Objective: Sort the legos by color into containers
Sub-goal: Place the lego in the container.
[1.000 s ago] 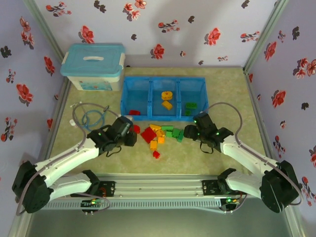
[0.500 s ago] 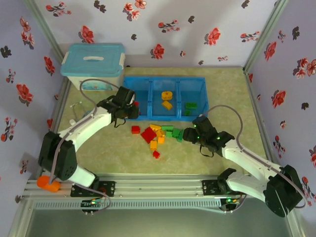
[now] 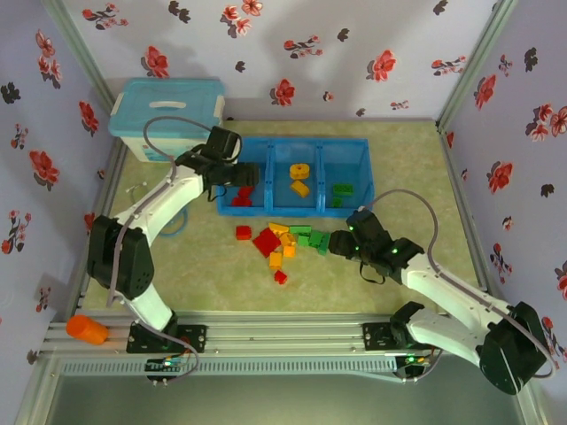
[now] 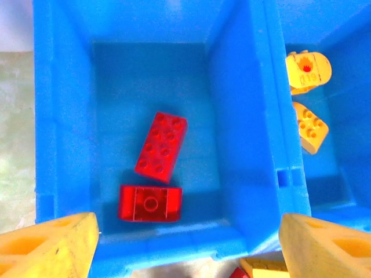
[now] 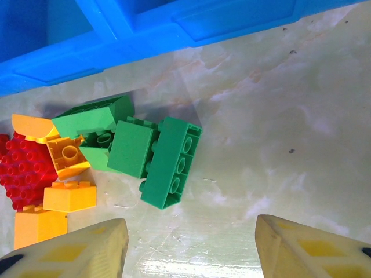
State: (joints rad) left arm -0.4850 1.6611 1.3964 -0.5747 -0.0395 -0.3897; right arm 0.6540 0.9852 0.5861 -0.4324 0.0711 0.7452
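Observation:
My left gripper point(image 3: 241, 177) point(image 4: 188, 255) hangs open over the left compartment of the blue tray point(image 3: 295, 142), nothing between its yellow fingers point(image 4: 52, 246). Below it lie two red legos, one studs up point(image 4: 162, 146) and one upside down point(image 4: 150, 203). The middle compartment holds orange-yellow pieces point(image 3: 299, 177) point(image 4: 307, 70), the right one green pieces point(image 3: 342, 190). A mixed pile of legos point(image 3: 283, 241) lies on the table before the tray. My right gripper point(image 3: 341, 241) point(image 5: 191, 249) is open just right of the pile, close to a green brick point(image 5: 171, 162).
A pale-blue lidded box point(image 3: 166, 119) stands at the back left beside the tray. A single small red lego point(image 3: 280, 277) lies nearer the arms, another point(image 3: 243, 233) left of the pile. An orange object point(image 3: 86, 329) rests by the left base. Flowered walls close in three sides.
My left gripper travelled from the pile up over the tray's left compartment and opened; a second red lego now lies there. The right gripper has barely shifted.

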